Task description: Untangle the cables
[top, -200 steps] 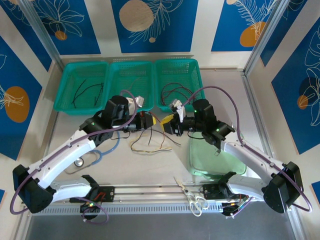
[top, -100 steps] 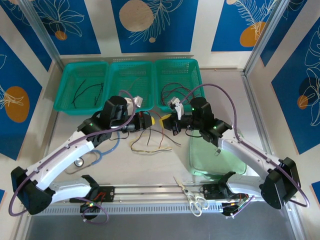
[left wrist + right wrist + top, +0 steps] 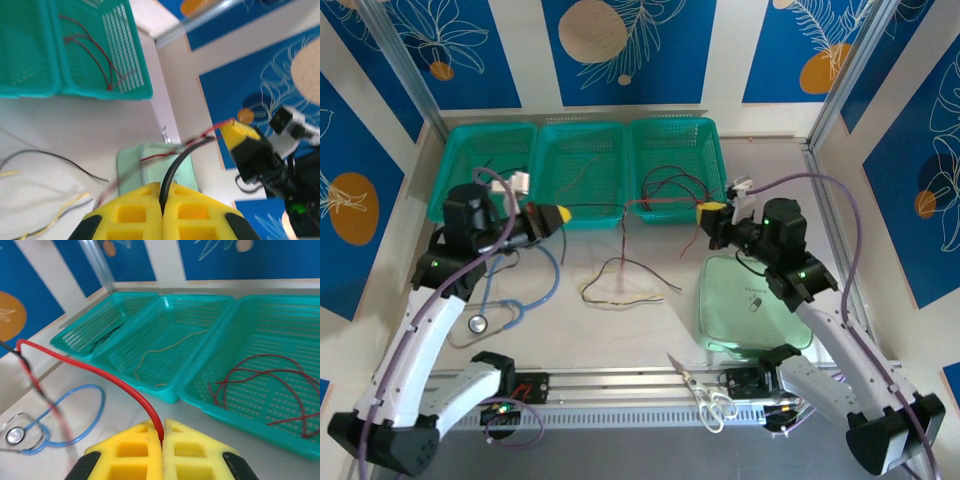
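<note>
On the table, baskets hold black, tan, red cables; left hand clamps black cable, right hand red cable.

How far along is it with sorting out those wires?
Done: sorted cables lie in the green baskets. In hand: the left gripper pinches a black cable, the right gripper a red cable, stretched between them. Left: a yellow-and-black tangle on the table.
</note>
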Controlling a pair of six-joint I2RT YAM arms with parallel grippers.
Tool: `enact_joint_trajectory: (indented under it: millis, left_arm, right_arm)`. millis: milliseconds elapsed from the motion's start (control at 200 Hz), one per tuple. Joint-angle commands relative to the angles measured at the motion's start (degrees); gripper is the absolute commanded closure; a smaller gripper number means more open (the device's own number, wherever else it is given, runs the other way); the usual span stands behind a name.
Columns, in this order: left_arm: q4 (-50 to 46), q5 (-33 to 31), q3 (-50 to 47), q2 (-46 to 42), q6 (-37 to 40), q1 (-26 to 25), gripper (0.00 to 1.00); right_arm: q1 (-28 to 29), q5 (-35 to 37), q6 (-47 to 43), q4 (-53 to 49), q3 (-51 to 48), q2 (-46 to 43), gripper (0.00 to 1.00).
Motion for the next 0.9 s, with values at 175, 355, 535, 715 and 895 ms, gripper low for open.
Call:
enact_joint_trajectory:
  millis: [175,355,535,715,895]
  left_arm:
    - [-3.3,10.7,1.1,3.2,2.5,17.1,1.0]
    - [-5.3,5.1,2.3,3.4,4.4,24.9,1.0]
    - [-6.2,-2.4,3.5,1.1,4.6,28.5,1.0]
    - [-6.5,-7.2,3.7,-1.5,3.6,29.3,1.0]
    - [-4.5,-7.6,2.3,-2.7,2.5,29.5,1.0]
  right_arm:
    - [-14.2,5.9,6.2,-7.8,-0.4,-5.8,1.0]
    - [-20.9,10.2,9.9,-11.4,1.6,-6.6,1.0]
    - [-23.0,18.7,11.7,-13.2,2.8,-7.9,1.0]
    - [-23.3,23.9,11.5,-14.2,3.4,-9.6,1.0]
    - [-23.4,26.9,9.6,-14.2,3.8,-11.1,1.0]
